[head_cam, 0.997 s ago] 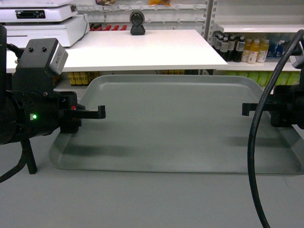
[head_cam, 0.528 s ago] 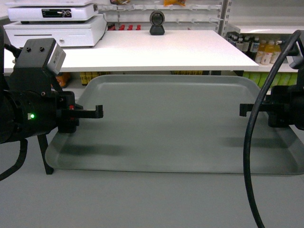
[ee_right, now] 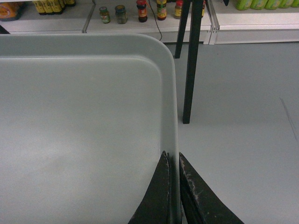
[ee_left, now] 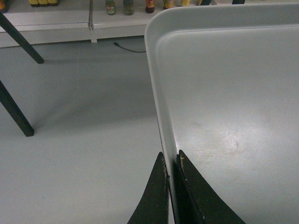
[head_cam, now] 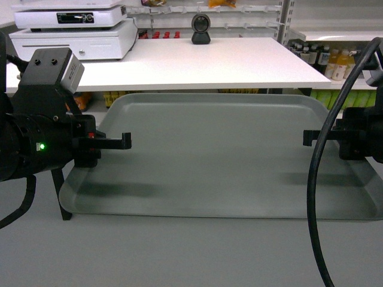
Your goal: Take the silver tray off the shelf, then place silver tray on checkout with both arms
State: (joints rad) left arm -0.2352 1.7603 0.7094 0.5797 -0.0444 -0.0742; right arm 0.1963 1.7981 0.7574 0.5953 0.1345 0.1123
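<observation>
The silver tray [head_cam: 221, 155] hangs level above the grey floor, held at both short ends. My left gripper [head_cam: 125, 141] is shut on the tray's left rim, which shows pinched between the black fingers in the left wrist view, gripper [ee_left: 171, 161] on tray [ee_left: 224, 93]. My right gripper [head_cam: 306, 137] is shut on the right rim, again seen up close with the gripper [ee_right: 173, 159] clamped on the tray [ee_right: 84, 116]. The white checkout [head_cam: 197, 63] stands just behind the tray's far edge and higher. The shelf is in view behind the checkout.
A white cash register [head_cam: 72, 30] and a black scanner [head_cam: 201, 30] sit on the counter's back. Black table legs [head_cam: 60, 194] [ee_right: 191, 60] stand beside the tray's ends. Racks of bottles [head_cam: 326, 60] line the right wall. A thick black cable [head_cam: 317, 197] crosses the right foreground.
The checkout, register and scanner have slid to the right in the head view and a table leg has slid with them at left. Both grippers keep their hold on the tray.
</observation>
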